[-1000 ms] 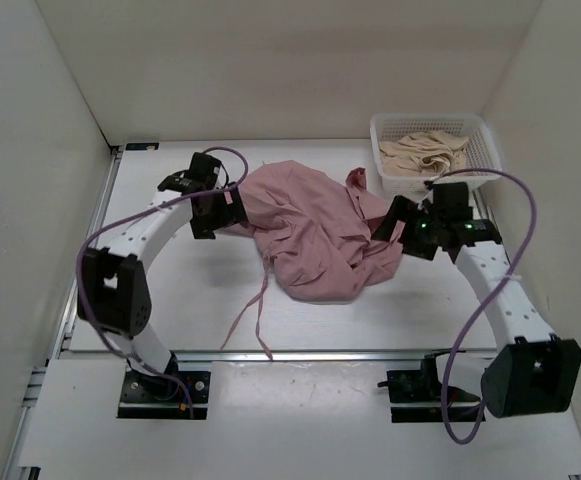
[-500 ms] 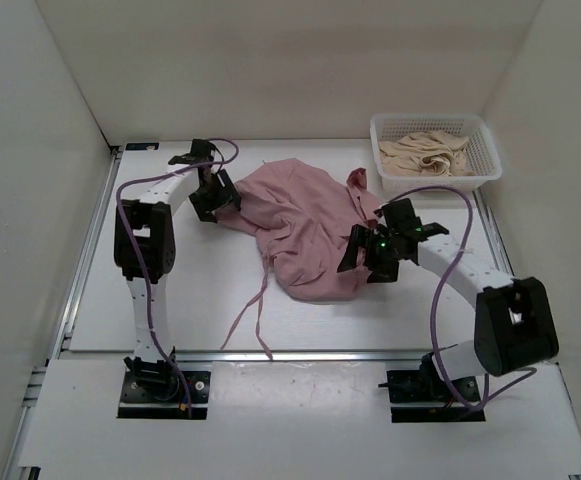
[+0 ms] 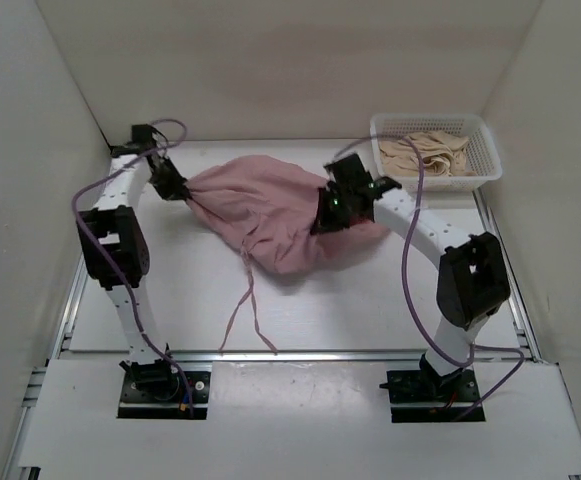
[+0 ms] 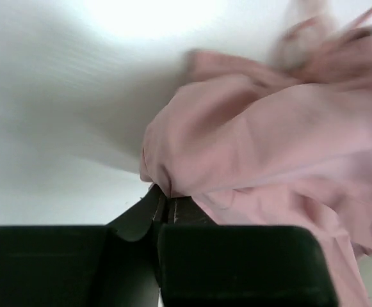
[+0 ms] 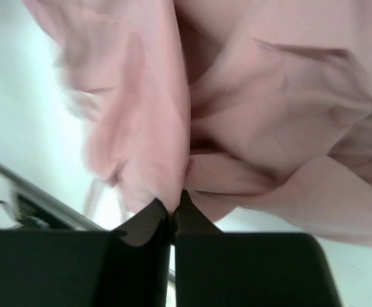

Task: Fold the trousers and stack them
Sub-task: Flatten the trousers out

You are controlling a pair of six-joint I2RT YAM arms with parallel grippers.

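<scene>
My left jaws, at the far left of the worktop (image 3: 170, 290), are pinched together on the left edge of the trousers (image 3: 265, 215). The trousers stretch between my two grips across the far middle. Their drawstring (image 3: 236, 315) trails toward the near edge. My right jaws are clamped on the fabric's right side. Farther right, a white basket (image 3: 430, 118) holds beige cloth (image 3: 425, 152).
</scene>
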